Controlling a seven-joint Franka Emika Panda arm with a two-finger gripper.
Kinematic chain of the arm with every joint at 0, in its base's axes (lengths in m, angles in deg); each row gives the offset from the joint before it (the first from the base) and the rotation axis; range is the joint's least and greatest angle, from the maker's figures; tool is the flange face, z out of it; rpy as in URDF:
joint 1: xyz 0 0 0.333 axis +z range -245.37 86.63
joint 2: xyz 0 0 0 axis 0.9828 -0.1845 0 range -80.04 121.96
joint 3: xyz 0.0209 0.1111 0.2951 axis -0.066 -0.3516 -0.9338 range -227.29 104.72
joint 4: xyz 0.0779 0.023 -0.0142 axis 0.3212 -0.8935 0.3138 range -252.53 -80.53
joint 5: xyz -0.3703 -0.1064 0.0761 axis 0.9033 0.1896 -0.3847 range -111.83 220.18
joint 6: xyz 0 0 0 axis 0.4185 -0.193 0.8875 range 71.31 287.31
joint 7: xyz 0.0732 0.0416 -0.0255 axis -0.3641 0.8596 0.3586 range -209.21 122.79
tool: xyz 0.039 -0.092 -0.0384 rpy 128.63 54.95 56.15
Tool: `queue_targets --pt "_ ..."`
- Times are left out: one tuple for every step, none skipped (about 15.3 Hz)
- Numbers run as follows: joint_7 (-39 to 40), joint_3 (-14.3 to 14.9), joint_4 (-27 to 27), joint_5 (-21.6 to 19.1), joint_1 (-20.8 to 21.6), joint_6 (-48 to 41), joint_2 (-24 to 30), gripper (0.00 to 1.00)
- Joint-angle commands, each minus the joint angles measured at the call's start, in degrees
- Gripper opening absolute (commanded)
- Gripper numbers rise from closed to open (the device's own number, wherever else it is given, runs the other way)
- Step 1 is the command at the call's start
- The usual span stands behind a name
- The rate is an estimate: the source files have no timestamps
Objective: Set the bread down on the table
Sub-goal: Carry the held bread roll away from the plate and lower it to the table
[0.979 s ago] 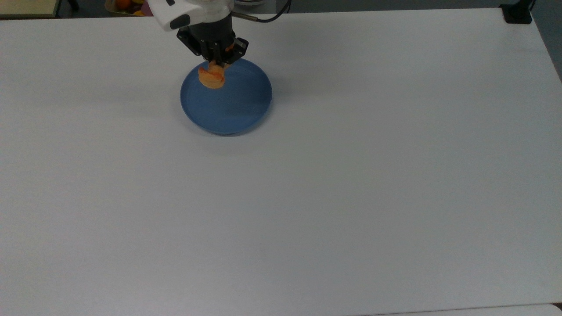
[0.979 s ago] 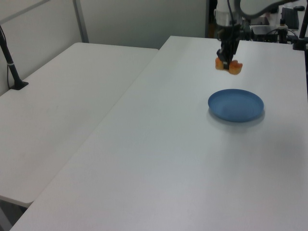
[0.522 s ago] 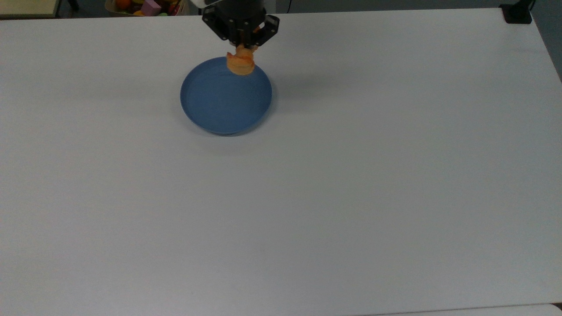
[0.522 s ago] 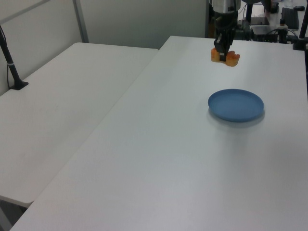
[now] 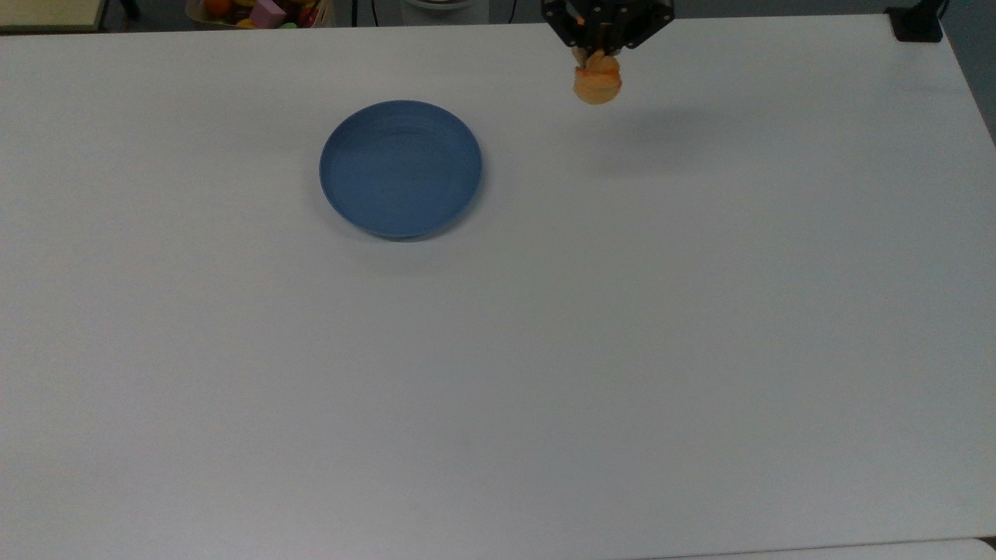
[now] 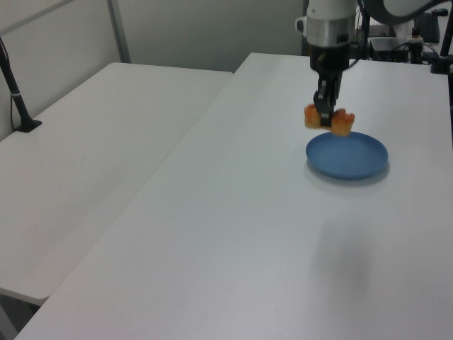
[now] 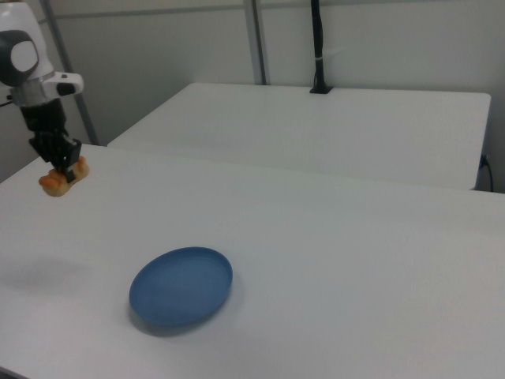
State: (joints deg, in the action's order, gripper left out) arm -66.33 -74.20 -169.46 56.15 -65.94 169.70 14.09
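Top view, hand (image 5: 597, 56) clamped on bread (image 5: 597, 84) (in air), above table (image 5: 545, 350), clear of blue plate (image 5: 401, 167)

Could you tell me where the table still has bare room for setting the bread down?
Nearly everywhere: the table is bare across the top view's right half, beneath the bread held in the gripper, and along its whole lower stretch. The only occupied spot is the blue plate, at the top view's upper left of centre.
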Motion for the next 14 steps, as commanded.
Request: queue_targets --pt "-2.0 -0.4 -0.3 -0.4 4.8 0.4 -4.2 0.14" --pt "-3.8 -0.4 -0.6 0.1 6.8 4.1 -6.7 0.14" --pt "-5.1 -0.4 -1.5 0.8 8.8 6.6 -9.8 0.15" --pt "-5.3 -0.4 -2.1 1.7 9.8 7.5 -11.8 0.19" --pt "-5.6 -0.4 -2.9 2.6 10.5 8.8 -13.9 0.25" --pt "-6.6 -0.4 -4.3 2.8 11.0 11.7 -16.1 0.3" --pt "-7.4 -0.4 -5.7 2.8 11.4 14.6 -17.6 0.36" --pt "-7.9 -0.4 -6.4 2.8 11.8 16.1 -18.3 0.41" --pt "-10.3 -0.4 -7.2 2.9 11.9 18.5 -19.3 0.52" --pt "-11.9 -0.4 -7.4 3.1 12.0 20.3 -19.9 0.55" --pt "-14.2 -0.4 -7.4 5.4 12.2 21.8 -20.7 0.64" --pt "-16.1 -0.4 -7.5 7.2 12.2 21.9 -20.8 0.76" --pt "-17.2 -0.4 -7.5 8.1 12.2 21.9 -20.9 0.95" --pt "-17.1 -0.4 -7.5 8.3 12.2 21.8 -20.8 1.0"
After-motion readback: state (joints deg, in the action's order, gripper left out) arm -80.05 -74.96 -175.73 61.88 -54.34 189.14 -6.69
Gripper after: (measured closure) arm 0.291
